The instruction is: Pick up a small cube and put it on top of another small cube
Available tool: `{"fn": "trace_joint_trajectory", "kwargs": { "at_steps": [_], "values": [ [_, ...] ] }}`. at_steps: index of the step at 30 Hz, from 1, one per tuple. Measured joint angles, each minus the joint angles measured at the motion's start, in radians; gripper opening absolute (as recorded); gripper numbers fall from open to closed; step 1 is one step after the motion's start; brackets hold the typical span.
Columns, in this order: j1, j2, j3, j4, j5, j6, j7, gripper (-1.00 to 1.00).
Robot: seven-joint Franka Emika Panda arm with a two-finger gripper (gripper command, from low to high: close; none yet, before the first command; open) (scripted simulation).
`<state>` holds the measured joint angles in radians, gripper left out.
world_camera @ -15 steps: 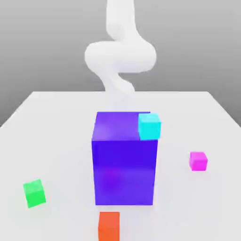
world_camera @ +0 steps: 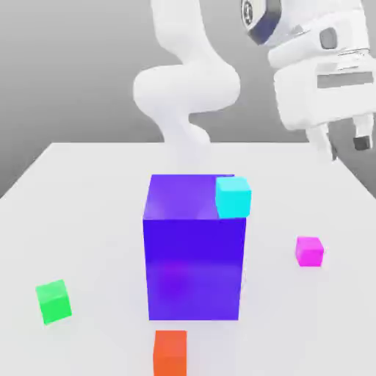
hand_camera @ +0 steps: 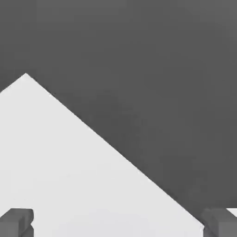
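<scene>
The end effector (world_camera: 344,147) hangs high over the far corner of the tabletop (world_camera: 88,213) on the exterior view's right, its two dark fingertips spread wide with nothing between them; in the hand view the same fingertips (hand_camera: 16,222) sit far apart at the frame's edges above bare white surface and the tabletop's corner. The small magenta cube (world_camera: 310,251) rests flat on the tabletop to the right of the big blue-purple cube (world_camera: 194,250) in the exterior view, apart from it and standing free on every side. The small green cube (world_camera: 53,301) sits well away, on the opposite side of the big one. A cyan cube (world_camera: 233,197) perches at the big cube's upper corner and an orange-red cube (world_camera: 170,353) lies nearest the camera. The magenta cube looks to me rigid, light and smooth-faced, so it should not deform but could slip or twist if pinched off-centre. I would take it from above, fingers closing squarely on two opposite vertical faces around mid-height, aligned with its sides so it stays level for stacking on the green one.
</scene>
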<state>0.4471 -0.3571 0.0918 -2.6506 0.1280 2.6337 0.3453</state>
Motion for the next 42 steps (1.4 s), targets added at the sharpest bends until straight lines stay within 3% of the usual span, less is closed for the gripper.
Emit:
{"fn": "trace_joint_trajectory", "kwargs": {
  "at_steps": [8, 13, 17, 20, 21, 29, 36, 40, 42],
  "values": [
    [0.161, 0.198, 0.098, -0.159, 0.001, 0.154, -0.163, 0.0],
    [0.225, 0.327, 0.161, -0.251, -0.095, 0.255, -0.191, 0.0],
    [0.292, 0.466, 0.068, -0.238, -0.248, 0.364, -0.097, 0.0],
    [0.383, 0.574, -0.038, -0.218, -0.301, 0.452, -0.057, 0.0],
    [0.409, 0.607, -0.065, -0.212, -0.306, 0.479, -0.052, -1.0],
    [0.403, 0.592, -0.058, -0.215, -0.306, 0.466, -0.052, -1.0],
    [0.366, 0.36, 0.026, -0.259, -0.137, 0.278, -0.17, -1.0],
    [0.436, 0.372, -0.08, -0.221, -0.163, 0.25, -0.073, -1.0],
    [0.323, 0.385, -0.148, -0.187, -0.177, 0.242, -0.034, -1.0]
  ]
}}
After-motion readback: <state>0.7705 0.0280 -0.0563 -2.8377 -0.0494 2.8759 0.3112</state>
